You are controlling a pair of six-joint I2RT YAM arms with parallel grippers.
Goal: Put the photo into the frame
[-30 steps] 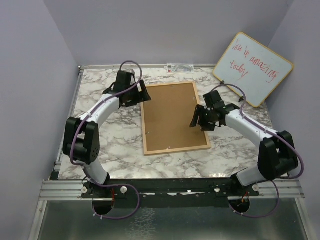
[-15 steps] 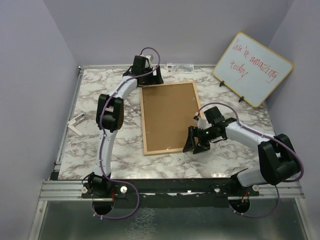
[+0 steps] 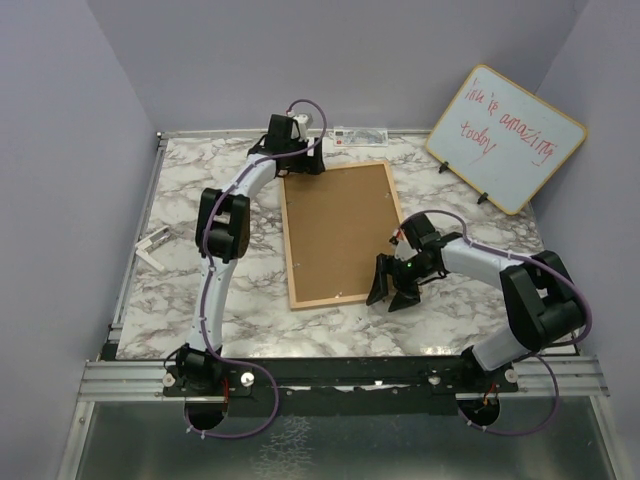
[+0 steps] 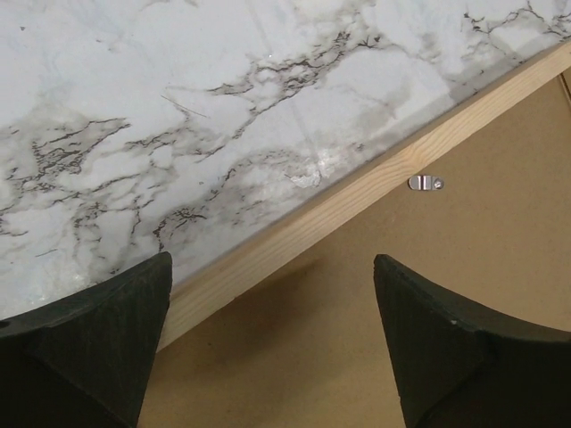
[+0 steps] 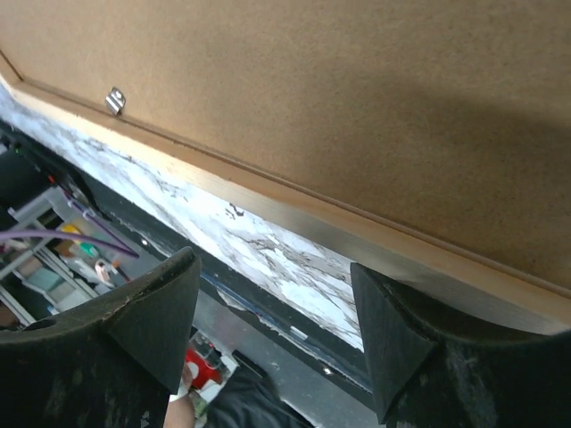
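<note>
Left gripper (image 4: 272,263) jaws are spread wide and empty over the far left corner of the frame (image 4: 357,192); right gripper (image 3: 388,298) jaws are spread at its near right corner. The frame lies on the table (image 3: 200,180), backing (image 3: 340,230) up

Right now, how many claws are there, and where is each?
2. The left claw hovers at the far left corner of the frame; the right claw is at its near edge, toward the right. None look hidden.
</note>
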